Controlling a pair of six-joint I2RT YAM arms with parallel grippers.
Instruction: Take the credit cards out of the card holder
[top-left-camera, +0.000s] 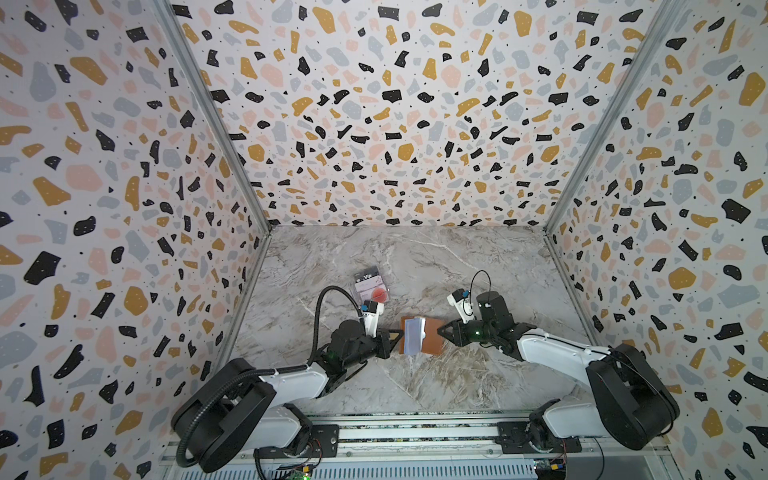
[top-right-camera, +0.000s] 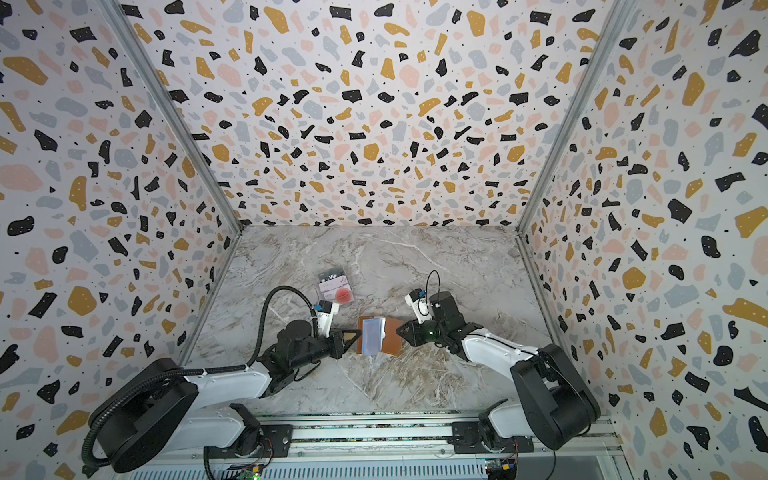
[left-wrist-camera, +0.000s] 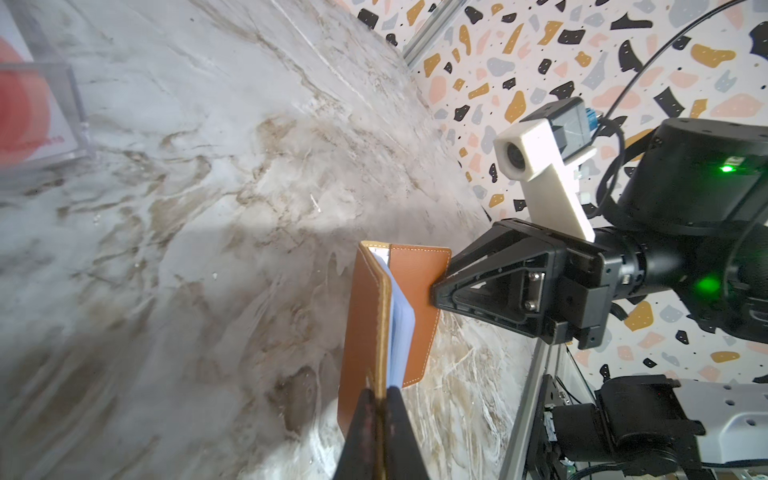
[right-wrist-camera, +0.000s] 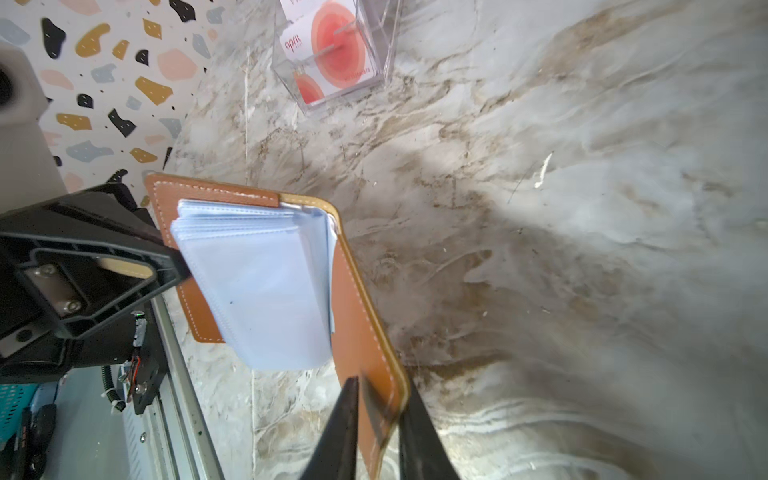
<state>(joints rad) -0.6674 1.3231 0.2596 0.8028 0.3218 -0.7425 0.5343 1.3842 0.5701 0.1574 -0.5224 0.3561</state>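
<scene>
Together, left claw (top-left-camera: 400, 333) and right claw (top-left-camera: 439, 330) grip the card holder (top-left-camera: 433, 343).

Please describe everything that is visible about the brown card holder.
The card holder is a small tan-brown booklet, leather by its look, with pale stitching along the edges. It is open, and a stack of clear bluish plastic sleeves fans from its spine; no card print shows through them. The left gripper pinches the edge of one cover, the right gripper the opposite cover's edge. Whether it rests on the marble table is unclear.
</scene>
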